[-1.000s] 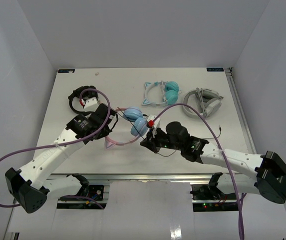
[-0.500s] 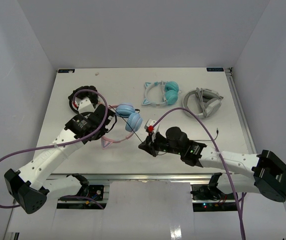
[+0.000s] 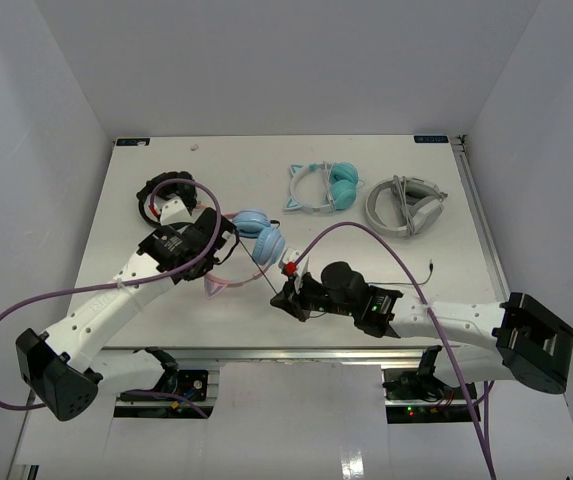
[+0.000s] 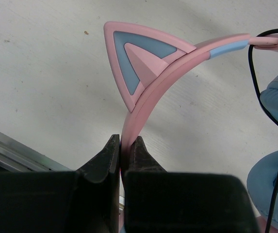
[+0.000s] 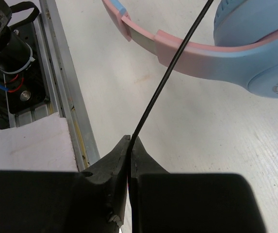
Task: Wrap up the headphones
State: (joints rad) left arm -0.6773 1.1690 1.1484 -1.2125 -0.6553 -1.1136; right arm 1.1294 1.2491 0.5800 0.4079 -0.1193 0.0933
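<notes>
The headphones (image 3: 259,238) hang above the table (image 3: 236,165), just left of centre in the overhead view. The left gripper (image 4: 124,141) is clamped on their pink headband (image 4: 143,104). Lower down, the right gripper (image 5: 129,140) pinches the thin black cable (image 5: 170,68), which runs taut.

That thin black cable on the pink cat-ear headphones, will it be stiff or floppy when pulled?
Probably floppy: the thin black cable runs straight only because the right gripper pinches it taut; in the left wrist view it curves loosely by the light blue ear cup. It looks light and thin, so it may slip from the grip.
</notes>
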